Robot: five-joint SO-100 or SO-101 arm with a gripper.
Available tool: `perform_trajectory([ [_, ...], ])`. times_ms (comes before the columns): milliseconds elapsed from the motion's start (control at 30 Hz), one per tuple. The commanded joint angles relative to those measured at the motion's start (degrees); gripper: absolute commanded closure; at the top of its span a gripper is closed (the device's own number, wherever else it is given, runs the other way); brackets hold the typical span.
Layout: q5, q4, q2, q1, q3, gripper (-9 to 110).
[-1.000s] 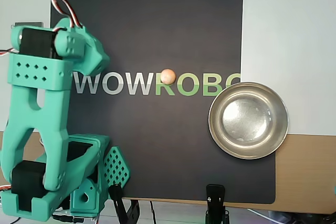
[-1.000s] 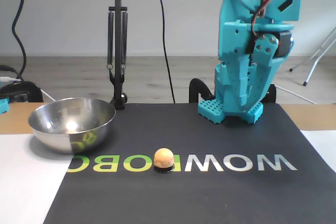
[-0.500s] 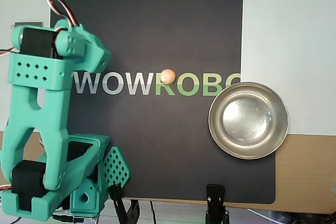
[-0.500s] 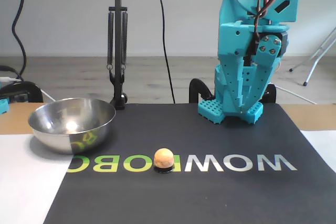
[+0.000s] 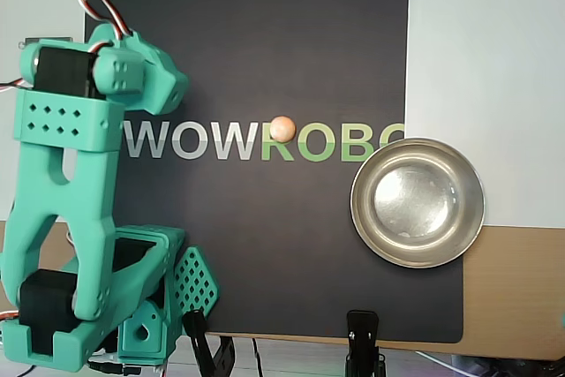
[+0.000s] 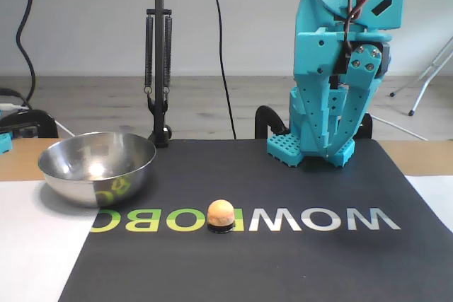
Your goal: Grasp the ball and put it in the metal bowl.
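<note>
One camera is hanging above the table and looking straight down on the black mat (image 5: pixel 265 245), with its WOWROBO lettering (image 5: pixel 256 140) reading upright and the turquoise arm (image 5: pixel 71 192) filling the left edge. The other is sitting raised at the mat's far side, looking down at an angle from above table height, facing the arm (image 6: pixel 340 68), so the lettering (image 6: pixel 241 218) is reading upside down. Both are taking in the ball (image 5: pixel 282 128) (image 6: pixel 220 211), the metal bowl (image 5: pixel 418 203) (image 6: pixel 97 166) and the mat (image 6: pixel 283 266).
</note>
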Motion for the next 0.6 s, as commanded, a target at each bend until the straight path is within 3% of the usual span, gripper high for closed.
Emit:
perform_trajectory([
  [0,-0.4,-0.4,0.0,0.3,-0.3,101],
  [567,-3.9,-0.6,0.0,1.2,1.4,101],
])
